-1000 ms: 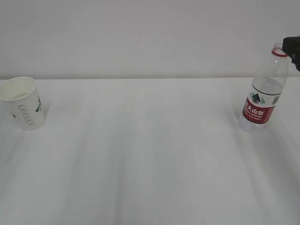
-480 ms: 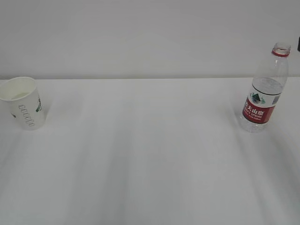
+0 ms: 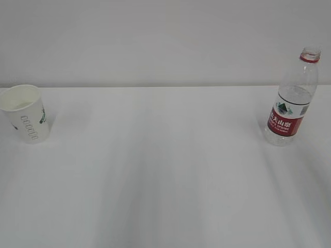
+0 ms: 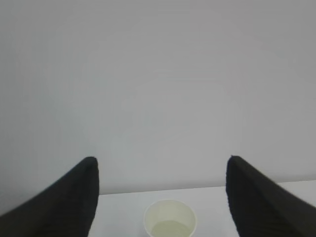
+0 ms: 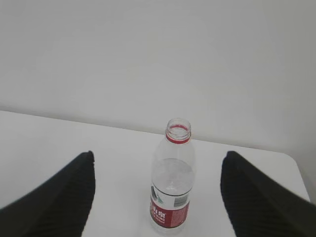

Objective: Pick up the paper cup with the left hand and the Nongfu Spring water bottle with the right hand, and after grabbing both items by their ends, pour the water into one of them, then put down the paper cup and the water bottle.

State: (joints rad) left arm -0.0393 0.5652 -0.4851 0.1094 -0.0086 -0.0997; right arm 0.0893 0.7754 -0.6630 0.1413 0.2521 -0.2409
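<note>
The white paper cup (image 3: pixel 27 113) stands upright at the table's far left; the left wrist view looks down into its mouth, paper cup (image 4: pixel 170 219), where a little water shows. My left gripper (image 4: pixel 162 165) is open, its fingers wide apart and short of the cup. The Nongfu Spring water bottle (image 3: pixel 292 100), uncapped and partly filled, stands upright at the right. In the right wrist view the bottle (image 5: pixel 172 182) stands ahead, between the two fingers of my open right gripper (image 5: pixel 158 159), touching neither. Neither gripper shows in the exterior view.
The white table (image 3: pixel 165 170) runs to a plain white wall behind. Its right edge (image 5: pixel 297 177) lies well to the right of the bottle in the right wrist view.
The black right gripper, seen by the bottle's neck at the top right a second ago, has left the exterior view. Cup and bottle have not moved.
</note>
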